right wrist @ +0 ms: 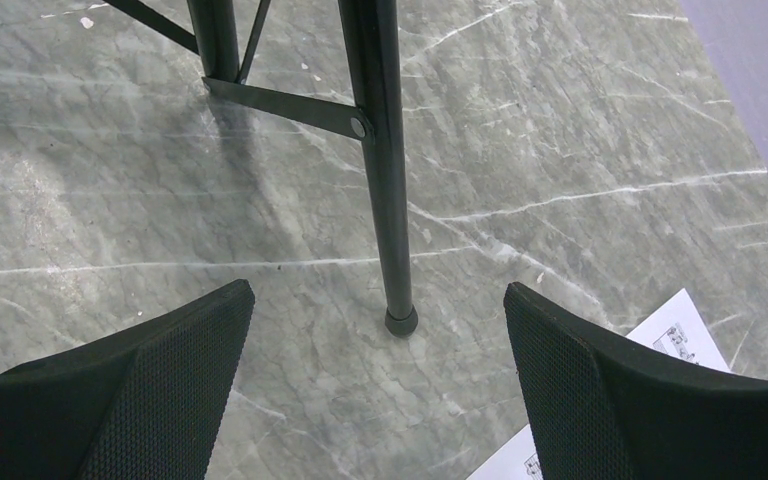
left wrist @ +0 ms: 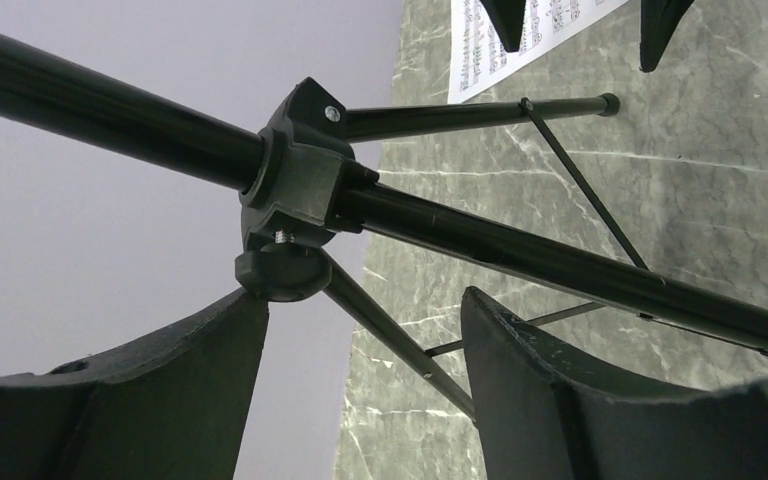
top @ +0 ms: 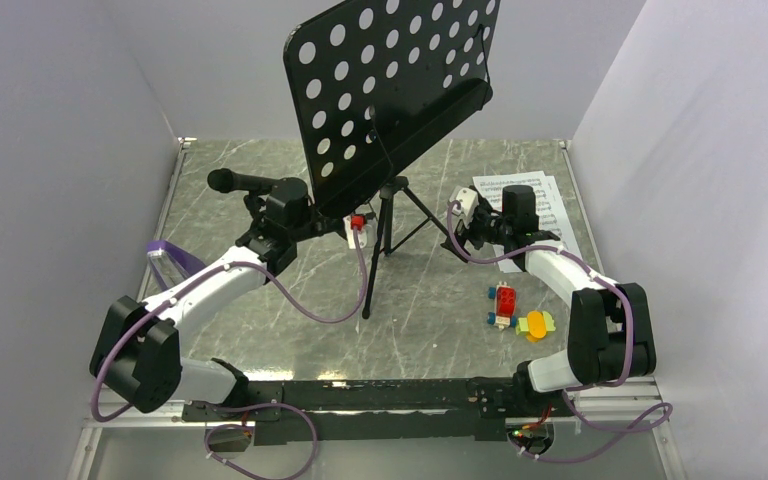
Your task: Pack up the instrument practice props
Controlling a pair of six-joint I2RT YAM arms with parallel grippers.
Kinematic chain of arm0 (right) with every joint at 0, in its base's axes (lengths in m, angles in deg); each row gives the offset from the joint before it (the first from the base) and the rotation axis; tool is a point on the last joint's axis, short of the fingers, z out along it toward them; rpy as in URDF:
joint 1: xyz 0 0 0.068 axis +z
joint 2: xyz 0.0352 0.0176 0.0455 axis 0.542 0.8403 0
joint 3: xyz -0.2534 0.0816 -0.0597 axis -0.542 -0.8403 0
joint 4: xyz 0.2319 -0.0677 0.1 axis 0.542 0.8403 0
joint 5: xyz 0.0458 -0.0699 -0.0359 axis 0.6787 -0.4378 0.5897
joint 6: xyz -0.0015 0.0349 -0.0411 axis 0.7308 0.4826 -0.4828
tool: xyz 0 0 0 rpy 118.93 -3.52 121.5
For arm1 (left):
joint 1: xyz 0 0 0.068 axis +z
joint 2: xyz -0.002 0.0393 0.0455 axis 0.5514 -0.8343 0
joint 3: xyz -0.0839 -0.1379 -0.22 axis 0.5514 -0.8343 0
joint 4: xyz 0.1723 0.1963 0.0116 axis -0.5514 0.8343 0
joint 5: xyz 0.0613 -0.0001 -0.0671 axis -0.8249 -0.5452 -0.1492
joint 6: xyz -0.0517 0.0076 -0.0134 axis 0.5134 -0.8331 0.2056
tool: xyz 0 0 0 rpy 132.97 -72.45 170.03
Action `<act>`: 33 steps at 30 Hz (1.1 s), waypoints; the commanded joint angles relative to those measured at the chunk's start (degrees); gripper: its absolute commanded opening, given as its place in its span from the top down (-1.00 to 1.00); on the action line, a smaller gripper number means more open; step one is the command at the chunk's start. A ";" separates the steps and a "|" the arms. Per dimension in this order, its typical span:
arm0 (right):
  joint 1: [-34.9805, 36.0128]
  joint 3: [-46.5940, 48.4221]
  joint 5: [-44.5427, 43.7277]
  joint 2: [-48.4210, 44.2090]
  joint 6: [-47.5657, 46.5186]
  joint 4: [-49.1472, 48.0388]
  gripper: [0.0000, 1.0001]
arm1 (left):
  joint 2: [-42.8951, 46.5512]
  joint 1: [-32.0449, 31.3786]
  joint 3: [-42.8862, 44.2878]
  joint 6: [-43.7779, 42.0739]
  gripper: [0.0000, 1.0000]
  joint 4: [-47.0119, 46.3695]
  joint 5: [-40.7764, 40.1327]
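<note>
The black music stand (top: 390, 80), with a perforated desk, stands on its tripod at mid table. My left gripper (top: 353, 230) is at the tripod's hub (left wrist: 300, 175). It is open, and one thin leg (left wrist: 400, 340) runs between its fingers (left wrist: 560, 400), close to the right one. My right gripper (top: 458, 228) is open low over the table, with the foot (right wrist: 401, 320) of another leg just ahead of its gap. White sheet-music pages (top: 550, 200) lie flat at the back right. The purple metronome (top: 172, 260) peeks out behind my left arm. A black microphone (top: 238, 181) is at the back left.
Red, yellow and green toy blocks (top: 515, 312) lie on the marble tabletop (top: 430, 320) in front of my right arm. Grey walls close in the left, back and right sides. The stand's desk overhangs my left gripper.
</note>
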 commanded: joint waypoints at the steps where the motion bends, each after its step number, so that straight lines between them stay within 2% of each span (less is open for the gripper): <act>1: -0.25 0.87 1.02 -0.82 0.44 -0.67 -0.96 | -1.03 0.02 0.15 2.65 -0.47 4.67 0.34; 18: -0.25 0.42 1.46 -2.62 0.47 0.01 -0.96 | 1.18 0.02 -2.16 -2.19 -0.42 10.31 -0.28; 24: -0.26 3.23 5.22 -4.92 1.83 0.03 -0.96 | 7.56 1.99 -4.81 -3.88 -0.45 19.02 2.56; 29: -0.27 8.16 10.80 -5.05 7.74 -0.54 -0.96 | 10.07 2.04 -5.56 5.93 -0.44 21.34 3.35; 33: -0.18 12.38 17.67 -4.35 17.88 -5.81 -0.96 | 10.71 2.04 -6.12 16.72 -0.40 19.70 2.27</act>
